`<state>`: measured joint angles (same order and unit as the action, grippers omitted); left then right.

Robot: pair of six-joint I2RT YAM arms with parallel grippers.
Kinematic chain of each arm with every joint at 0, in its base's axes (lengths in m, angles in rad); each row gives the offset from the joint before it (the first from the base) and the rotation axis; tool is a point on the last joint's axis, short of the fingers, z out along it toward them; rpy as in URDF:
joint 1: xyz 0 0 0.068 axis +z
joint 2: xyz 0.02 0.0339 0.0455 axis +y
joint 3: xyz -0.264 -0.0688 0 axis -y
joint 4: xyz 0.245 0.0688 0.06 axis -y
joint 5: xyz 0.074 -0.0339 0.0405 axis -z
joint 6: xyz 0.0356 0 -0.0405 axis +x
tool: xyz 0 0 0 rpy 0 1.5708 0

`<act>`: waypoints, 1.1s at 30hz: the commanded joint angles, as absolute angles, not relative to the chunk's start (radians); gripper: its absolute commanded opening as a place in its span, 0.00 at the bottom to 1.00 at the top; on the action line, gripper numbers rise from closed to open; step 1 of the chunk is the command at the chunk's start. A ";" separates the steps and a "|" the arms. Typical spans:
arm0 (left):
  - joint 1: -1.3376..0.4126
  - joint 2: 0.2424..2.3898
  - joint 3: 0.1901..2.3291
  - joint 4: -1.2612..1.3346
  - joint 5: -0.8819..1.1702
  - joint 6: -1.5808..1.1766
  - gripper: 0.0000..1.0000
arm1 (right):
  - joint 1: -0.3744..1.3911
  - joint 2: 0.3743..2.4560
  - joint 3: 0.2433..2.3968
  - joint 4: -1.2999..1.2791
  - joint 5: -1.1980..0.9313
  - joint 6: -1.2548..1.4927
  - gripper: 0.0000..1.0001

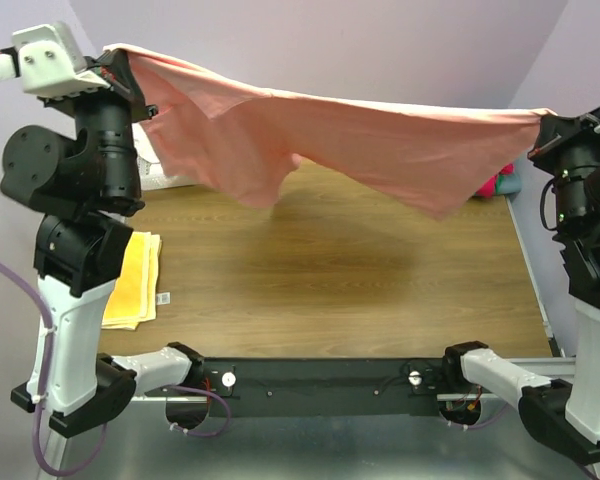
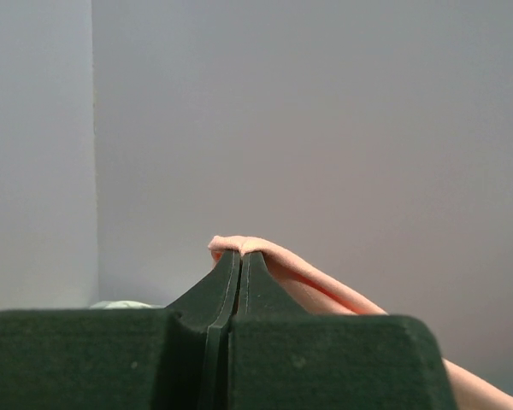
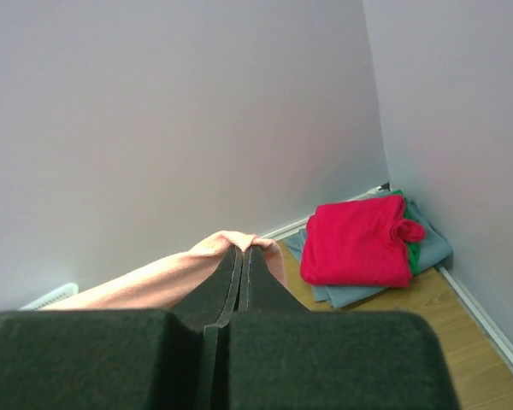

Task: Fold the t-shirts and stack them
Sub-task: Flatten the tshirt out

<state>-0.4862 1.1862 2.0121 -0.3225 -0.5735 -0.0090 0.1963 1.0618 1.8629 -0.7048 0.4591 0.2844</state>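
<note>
Over on the left, the left gripper [image 2: 240, 256] is clamped tight on a fold of the salmon-pink t-shirt [image 1: 360, 140], up high by the back wall. Below it, one folded yellow cloth [image 1: 135, 280] lies on the tabletop [image 1: 330, 290], near the left edge, and a bit of the white basket [image 1: 165, 172] peeks out under the hanging cloth.

Across the middle, the pink shirt is strung through the air like a washing line, clear of the wood and touching nothing below. Look how it sags and drapes, with one loose flap dangling left of centre: I'd call it light, thin and completely limp, with no stiffness at all. It should go wherever it's pulled and crease easily. The corners or shoulder seams look like the places to pinch, though so small a bite of cloth could slip out under tension.

On the right, the right gripper [image 3: 242, 252] has its jaws pressed together on the shirt's other end. Beyond it, in the far right corner, one crimson-red t-shirt [image 3: 355, 243] sits folded on one grey-blue t-shirt [image 3: 342, 295], with a sliver of green cloth [image 3: 415, 254] between them.

The count: one pink shirt aloft, three stacked, one yellow cloth. I see no white shirt.
</note>
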 commanded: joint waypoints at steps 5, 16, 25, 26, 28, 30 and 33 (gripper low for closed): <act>-0.485 1.206 2.164 -0.322 -0.638 0.046 0.00 | 0.192 1.088 1.960 -0.770 0.439 0.276 0.01; -0.485 1.432 2.131 -0.161 -0.630 0.097 0.00 | 0.193 1.192 1.812 -0.669 0.554 0.264 0.01; -0.437 1.816 2.535 -0.134 -0.611 0.169 0.00 | 0.190 1.414 1.931 -0.560 0.627 0.181 0.01; -0.436 1.827 2.555 -0.127 -0.595 0.173 0.00 | 0.190 1.431 1.981 -0.557 0.627 0.169 0.01; -0.436 1.832 2.582 -0.117 -0.586 0.182 0.00 | 0.190 1.460 2.015 -0.555 0.621 0.158 0.01; -0.436 1.824 2.579 -0.123 -0.568 0.193 0.00 | 0.192 1.462 2.037 -0.552 0.612 0.152 0.01; -0.436 1.801 2.566 -0.129 -0.571 0.209 0.00 | 0.190 1.434 2.010 -0.551 0.601 0.150 0.01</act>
